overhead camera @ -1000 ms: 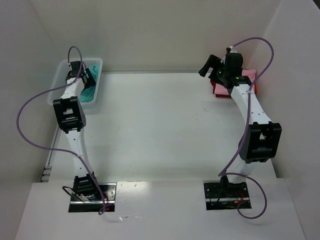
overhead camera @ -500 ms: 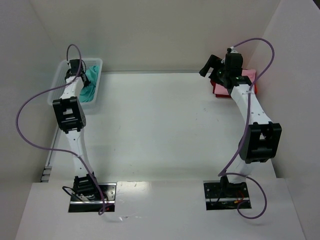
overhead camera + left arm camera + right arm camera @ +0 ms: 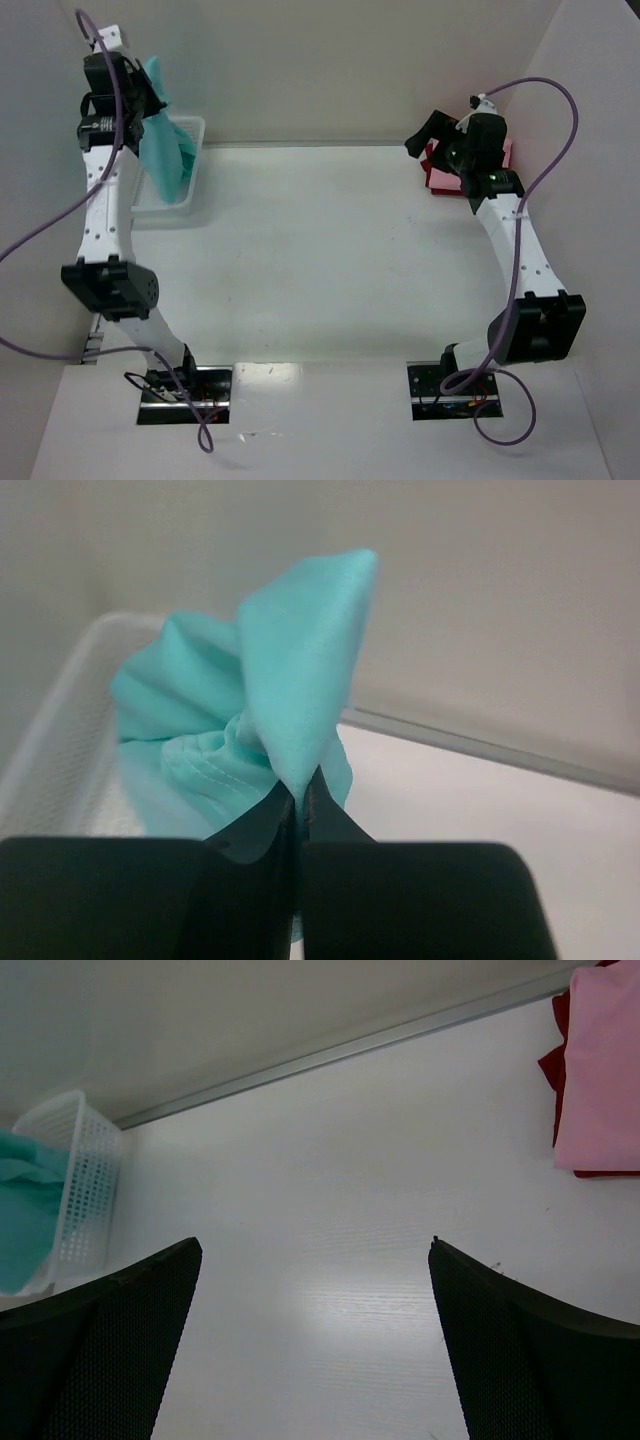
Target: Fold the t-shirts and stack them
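A teal-green t-shirt (image 3: 163,140) hangs from my left gripper (image 3: 138,95), raised high above the white mesh basket (image 3: 170,200) at the far left. In the left wrist view the jaws are shut on a pinched fold of the teal-green t-shirt (image 3: 290,680) at my left gripper (image 3: 300,785). The cloth's lower end still reaches into the basket (image 3: 60,730). A pink folded t-shirt (image 3: 600,1080) lies on a red one (image 3: 553,1060) at the far right. My right gripper (image 3: 423,138) hovers open just left of that stack (image 3: 438,176), and the wrist view shows my right gripper (image 3: 315,1250) empty.
White walls close in the table at the back and both sides. The right arm partly covers the folded stack from above. Purple cables loop off both arms. The basket (image 3: 85,1190) stands against the left wall.
My left gripper shut on the teal-green t-shirt in the basket, then rose high, pulling the shirt up. The right arm shifted slightly and stayed open.
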